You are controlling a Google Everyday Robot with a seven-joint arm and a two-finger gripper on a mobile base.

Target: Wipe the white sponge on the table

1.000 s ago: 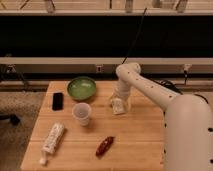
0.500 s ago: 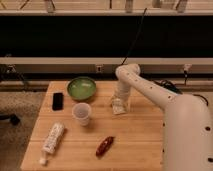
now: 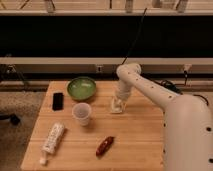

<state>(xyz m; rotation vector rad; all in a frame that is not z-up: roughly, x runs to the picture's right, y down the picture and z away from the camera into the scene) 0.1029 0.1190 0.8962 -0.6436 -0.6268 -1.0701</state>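
The white sponge (image 3: 117,106) lies on the light wooden table (image 3: 135,140), right of the green bowl. My white arm reaches in from the right and bends down over it. The gripper (image 3: 120,98) points straight down onto the sponge's top, and the sponge's lower left edge shows beneath it. The sponge rests flat on the tabletop.
A green bowl (image 3: 81,88) stands at the back. A translucent cup (image 3: 81,113) stands left of the sponge. A black phone (image 3: 58,101) lies at the left. A long white tube (image 3: 51,140) lies at the front left. A reddish-brown object (image 3: 105,145) lies at the front.
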